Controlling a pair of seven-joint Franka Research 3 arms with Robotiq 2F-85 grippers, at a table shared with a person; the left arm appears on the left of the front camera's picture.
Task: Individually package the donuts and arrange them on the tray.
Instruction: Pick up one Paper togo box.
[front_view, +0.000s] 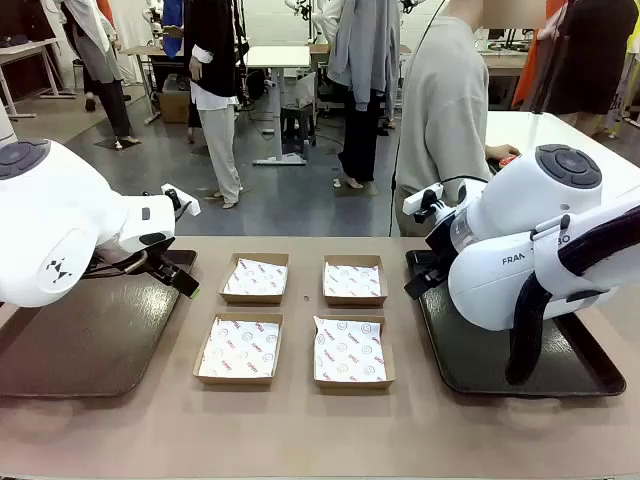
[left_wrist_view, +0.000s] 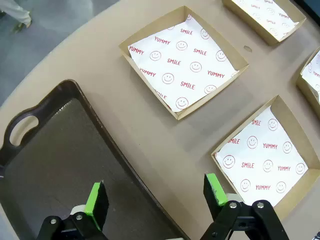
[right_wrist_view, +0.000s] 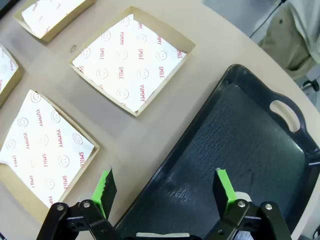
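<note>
Front view: 4 paper-lined boxes btw. L tray & R tray; L hand, R hand both wide.

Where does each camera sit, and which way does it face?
Front view: fixed on the robot's side, facing across the table toward the person; left arm and right arm show.
Left wrist view: on the left arm, looking down past the open left gripper at the brown tray.
Right wrist view: likewise, past the open right gripper at the black tray.
Shared: the paper-lined boxes.
</note>
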